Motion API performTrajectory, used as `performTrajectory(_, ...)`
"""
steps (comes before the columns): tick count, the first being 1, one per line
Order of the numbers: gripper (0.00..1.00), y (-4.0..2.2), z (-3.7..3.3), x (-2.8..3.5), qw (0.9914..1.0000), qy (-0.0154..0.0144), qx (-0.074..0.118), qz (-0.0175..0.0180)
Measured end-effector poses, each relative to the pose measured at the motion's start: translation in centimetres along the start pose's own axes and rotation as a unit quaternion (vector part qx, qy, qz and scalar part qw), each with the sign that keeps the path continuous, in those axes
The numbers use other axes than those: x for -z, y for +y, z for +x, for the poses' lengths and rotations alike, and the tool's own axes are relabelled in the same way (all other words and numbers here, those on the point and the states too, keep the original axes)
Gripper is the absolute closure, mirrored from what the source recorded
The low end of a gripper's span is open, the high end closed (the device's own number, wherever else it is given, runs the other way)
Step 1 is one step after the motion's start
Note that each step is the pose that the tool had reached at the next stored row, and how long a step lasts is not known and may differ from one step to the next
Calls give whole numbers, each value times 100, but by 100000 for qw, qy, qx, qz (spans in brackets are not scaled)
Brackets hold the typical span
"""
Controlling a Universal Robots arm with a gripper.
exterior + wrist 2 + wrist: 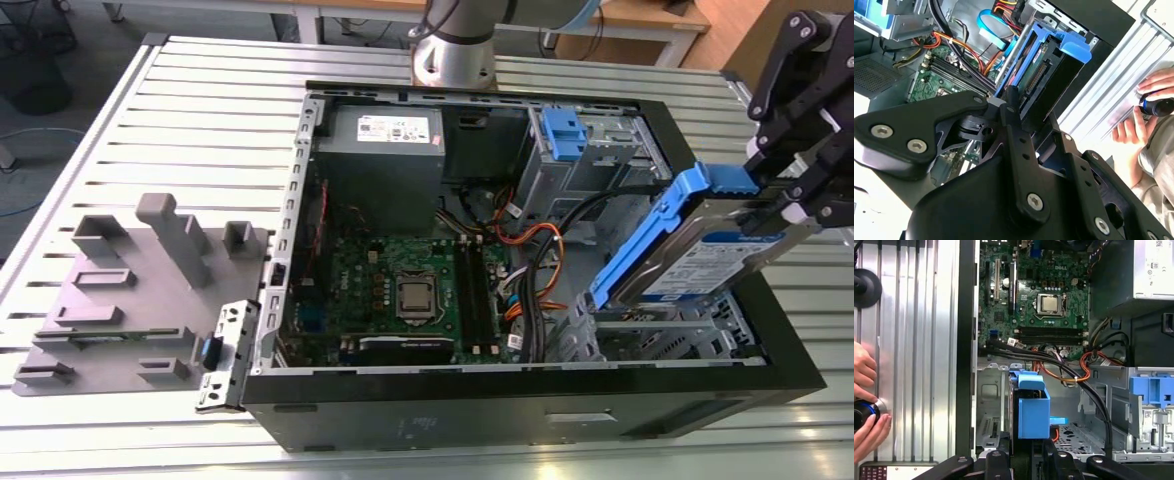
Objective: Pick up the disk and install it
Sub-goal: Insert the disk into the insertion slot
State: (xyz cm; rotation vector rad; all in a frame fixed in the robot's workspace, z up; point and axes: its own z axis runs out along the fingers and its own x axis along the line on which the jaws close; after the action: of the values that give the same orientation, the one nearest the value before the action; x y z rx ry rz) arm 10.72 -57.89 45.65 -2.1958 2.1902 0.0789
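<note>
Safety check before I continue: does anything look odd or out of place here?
Yes. A person's hand rests on the table beside the case, near where the gripper holds the disk tilted above it. Nothing looks spilled or damaged.

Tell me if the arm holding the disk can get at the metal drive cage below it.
Probably yes. The case is open, and the end effector holds the disk tilted just above the cage. Black cables run close alongside and might snag.
</note>
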Motion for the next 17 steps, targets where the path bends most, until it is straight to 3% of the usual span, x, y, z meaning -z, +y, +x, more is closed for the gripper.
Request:
performTrajectory(6, 65, -12, 22, -69, 100000, 14, -2, -34)
performTrajectory(17, 65, -14, 26, -103, 100000, -2, -4, -35)
